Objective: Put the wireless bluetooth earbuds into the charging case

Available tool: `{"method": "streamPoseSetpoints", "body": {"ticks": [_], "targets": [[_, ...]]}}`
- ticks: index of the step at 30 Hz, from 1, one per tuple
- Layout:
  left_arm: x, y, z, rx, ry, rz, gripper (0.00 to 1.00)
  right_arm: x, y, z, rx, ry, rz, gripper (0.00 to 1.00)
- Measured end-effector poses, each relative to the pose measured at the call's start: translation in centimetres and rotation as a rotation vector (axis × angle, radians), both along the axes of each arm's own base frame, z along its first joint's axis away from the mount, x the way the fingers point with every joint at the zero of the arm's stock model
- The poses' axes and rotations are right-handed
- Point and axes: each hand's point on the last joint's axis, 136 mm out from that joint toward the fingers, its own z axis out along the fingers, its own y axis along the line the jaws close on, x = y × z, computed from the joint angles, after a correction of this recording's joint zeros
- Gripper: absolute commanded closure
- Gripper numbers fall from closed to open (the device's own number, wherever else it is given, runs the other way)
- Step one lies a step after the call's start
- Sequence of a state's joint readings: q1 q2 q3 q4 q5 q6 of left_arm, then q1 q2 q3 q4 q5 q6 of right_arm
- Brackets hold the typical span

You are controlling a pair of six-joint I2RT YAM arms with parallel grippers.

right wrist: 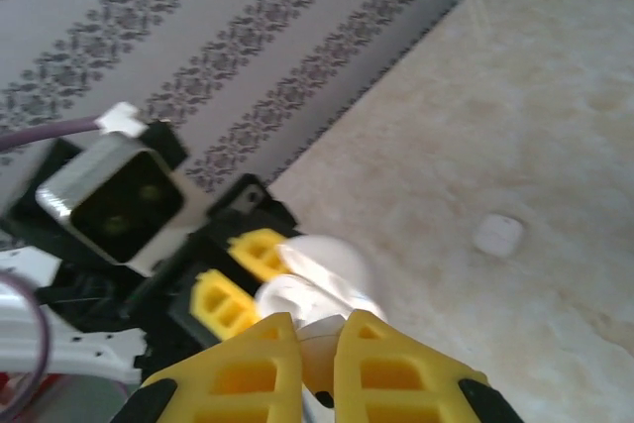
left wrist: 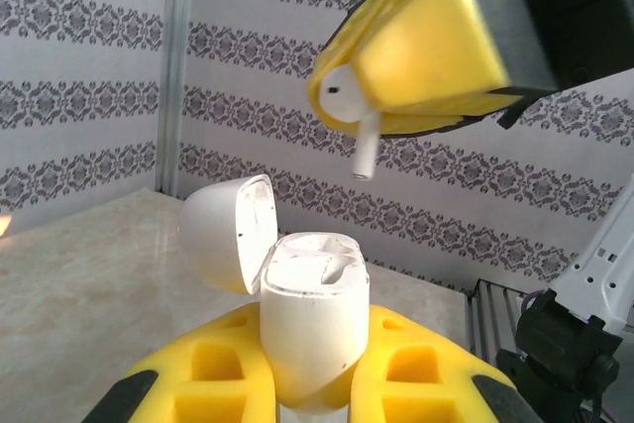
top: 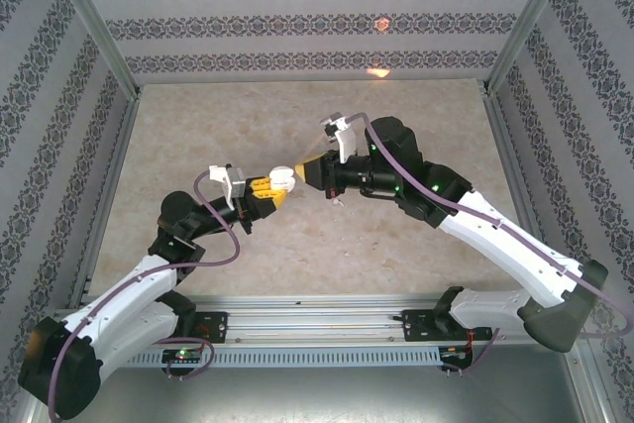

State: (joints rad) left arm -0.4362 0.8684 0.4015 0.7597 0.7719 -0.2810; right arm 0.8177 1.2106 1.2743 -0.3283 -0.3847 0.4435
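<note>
Now the open charging case (left wrist: 315, 329) is gripped by the left pincer (top: 267, 187); above, an earbud (left wrist: 365, 141) is pinched stem-down by the right pincer (top: 309, 173).

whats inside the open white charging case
Two moulded wells in the glossy white plastic charging case look empty; their depths are hidden by the rim. The small white earbud hangs above it, not in.
</note>
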Motion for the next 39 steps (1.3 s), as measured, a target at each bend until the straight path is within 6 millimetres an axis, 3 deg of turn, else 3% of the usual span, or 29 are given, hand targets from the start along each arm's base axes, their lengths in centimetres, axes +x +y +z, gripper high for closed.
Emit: {"method": "streamPoseSetpoints", "body": {"ticks": [6,11,32,39], "targets": [[0.0,-0.4,0.7,-0.036,-0.021,-0.035,1.00,-1.2,1.9,1.1,0.022,-0.017,0.071,0.90],[-0.2,-0.5,1.3,-0.052,-0.032,-0.051,1.00,-1.2,2.7,0.4,0.001,-0.016,0.089,0.90],[-0.2,-0.5,1.7,-0.059,-0.034,-0.052,1.00,-0.3,2.8,1.5,0.035,-0.031,0.045,0.92],[-0.3,-0.5,1.7,-0.059,-0.034,-0.053,1.00,0.1,2.9,0.8,0.016,-0.025,0.036,0.92]]}}
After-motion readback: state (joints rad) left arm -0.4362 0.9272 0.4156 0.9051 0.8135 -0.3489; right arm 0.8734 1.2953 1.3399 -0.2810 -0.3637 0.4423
